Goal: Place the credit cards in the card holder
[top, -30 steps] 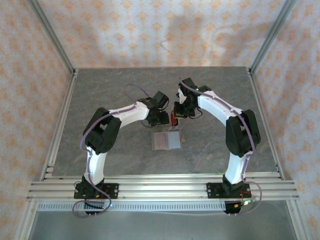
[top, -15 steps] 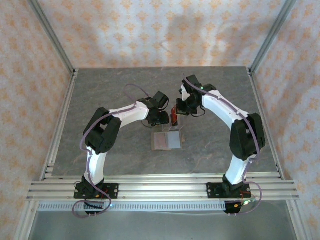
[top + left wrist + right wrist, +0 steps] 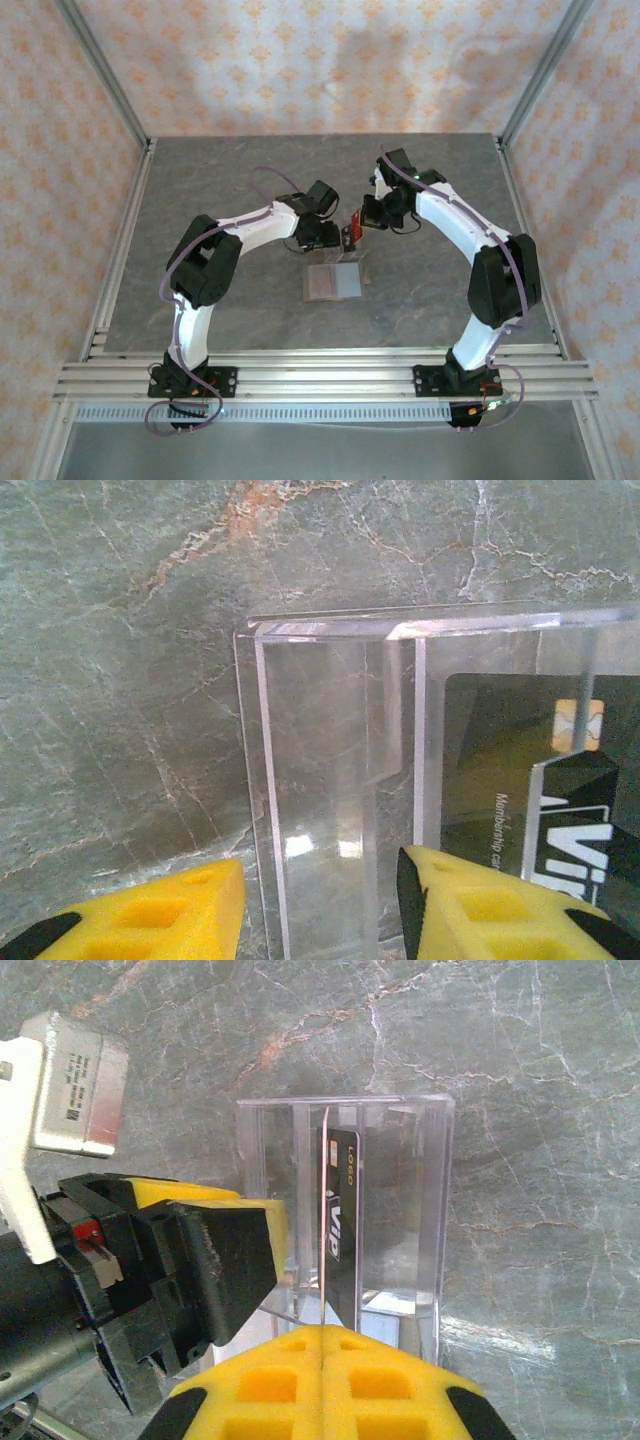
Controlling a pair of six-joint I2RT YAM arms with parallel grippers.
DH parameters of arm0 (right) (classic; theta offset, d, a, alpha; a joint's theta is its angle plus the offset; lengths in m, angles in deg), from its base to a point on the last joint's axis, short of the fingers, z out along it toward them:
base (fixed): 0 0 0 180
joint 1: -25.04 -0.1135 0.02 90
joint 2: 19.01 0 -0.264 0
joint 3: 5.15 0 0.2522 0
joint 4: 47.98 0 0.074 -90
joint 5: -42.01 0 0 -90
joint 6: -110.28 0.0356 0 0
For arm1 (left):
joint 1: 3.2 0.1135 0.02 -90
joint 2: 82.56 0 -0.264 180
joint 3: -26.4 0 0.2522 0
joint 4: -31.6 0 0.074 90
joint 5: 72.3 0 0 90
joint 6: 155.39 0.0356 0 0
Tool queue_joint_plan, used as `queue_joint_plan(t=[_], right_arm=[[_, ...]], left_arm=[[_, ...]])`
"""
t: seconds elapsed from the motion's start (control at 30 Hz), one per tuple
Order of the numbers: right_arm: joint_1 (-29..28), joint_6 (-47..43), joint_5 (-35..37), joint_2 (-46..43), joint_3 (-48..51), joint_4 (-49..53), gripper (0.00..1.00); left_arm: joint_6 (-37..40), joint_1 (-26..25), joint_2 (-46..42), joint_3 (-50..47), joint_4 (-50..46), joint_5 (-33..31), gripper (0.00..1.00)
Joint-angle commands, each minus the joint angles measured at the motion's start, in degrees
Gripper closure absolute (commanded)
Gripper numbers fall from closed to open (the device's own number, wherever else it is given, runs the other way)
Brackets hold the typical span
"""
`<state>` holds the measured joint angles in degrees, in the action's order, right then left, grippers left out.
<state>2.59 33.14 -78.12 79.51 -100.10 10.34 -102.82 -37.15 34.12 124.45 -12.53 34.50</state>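
My right gripper (image 3: 360, 221) (image 3: 323, 1332) is shut on a red credit card (image 3: 352, 229), which shows as a thin red edge (image 3: 325, 1245) rising from between its yellow pads. The card stands over the clear slotted rack (image 3: 400, 1200) (image 3: 330, 760). Another credit card, black with "VIP" on it (image 3: 343, 1210) (image 3: 500, 770), stands in a rack slot. My left gripper (image 3: 333, 238) (image 3: 320, 905) straddles the rack's end section, its yellow pads (image 3: 470, 910) against the walls. The card holder (image 3: 335, 283) lies flat and open just in front of the rack, purplish on the left, pale grey on the right.
The grey marbled table (image 3: 240, 170) has metal frame posts at its edges (image 3: 130, 250). The left gripper's black and yellow finger (image 3: 235, 1250) sits close to the rack's left side, near the held card.
The right arm has swung outward to the right and the red card has risen slightly with the gripper. The left arm has stayed at the rack.
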Motion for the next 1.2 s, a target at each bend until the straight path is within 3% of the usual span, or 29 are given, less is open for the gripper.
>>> queue_joint_plan(t=[0.0,0.53,1.17], right_arm=[[-0.01,0.43,-0.39,-2.19,1.08,-0.61,1.00],[-3.19,3.27,-1.70,-6.71,5.97,-1.90,1.00],[-13.61,12.03,0.92,-11.21,19.23,-10.36,1.00]], left_arm=[[1.26,0.71,-2.23,1.57,-2.55,1.32,0.55],[2.27,1.88,-6.91,-0.80,-3.10,3.71,0.54],[1.53,2.19,-18.08,-19.83,1.92,3.87,0.57]])
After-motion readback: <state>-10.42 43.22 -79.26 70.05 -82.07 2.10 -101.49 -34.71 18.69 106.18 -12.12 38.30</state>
